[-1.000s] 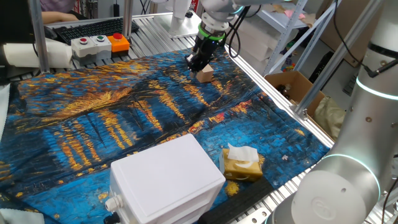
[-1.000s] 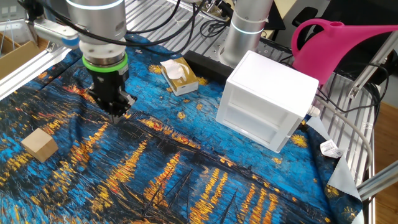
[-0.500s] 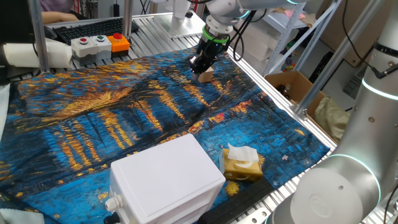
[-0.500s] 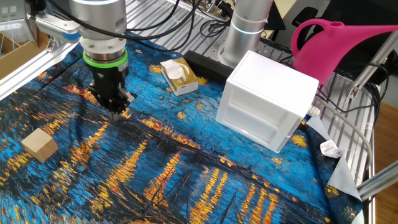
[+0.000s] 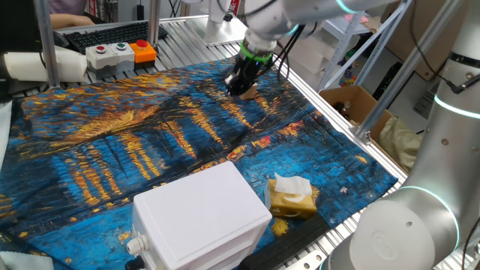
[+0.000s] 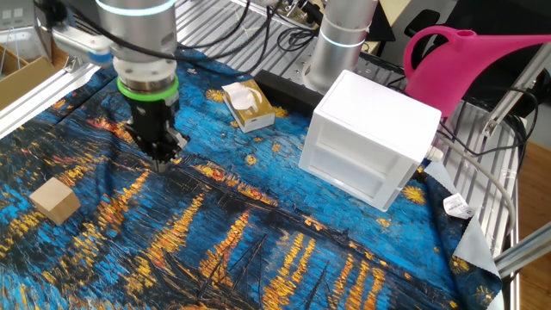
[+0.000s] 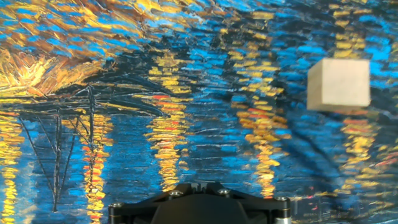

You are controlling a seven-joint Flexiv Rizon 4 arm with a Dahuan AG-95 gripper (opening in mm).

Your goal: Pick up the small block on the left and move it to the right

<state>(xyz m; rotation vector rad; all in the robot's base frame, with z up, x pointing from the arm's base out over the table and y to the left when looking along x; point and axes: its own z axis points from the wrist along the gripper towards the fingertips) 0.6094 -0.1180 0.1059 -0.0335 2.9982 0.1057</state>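
Small block (image 6: 53,201), a plain tan wooden cube, sits loose on the wrinkled painted-print cloth (image 6: 258,241), well apart from the gripper (image 6: 161,161), whose fingers are pinched together on nothing well above the cloth. One fixed view mostly hides the cube behind the gripper (image 5: 241,86). Hand view shows it (image 7: 339,84) clear at upper right, fingertips cut off; glossy white plastic box (image 6: 370,138) sits far off.

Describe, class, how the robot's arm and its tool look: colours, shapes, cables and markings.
The arm is built of rounded silver-grey segments, with a bright green ring just above the wrist. Black cables loop around it. The tool is black, compact and tapers downward. No lettering is legible in these views.
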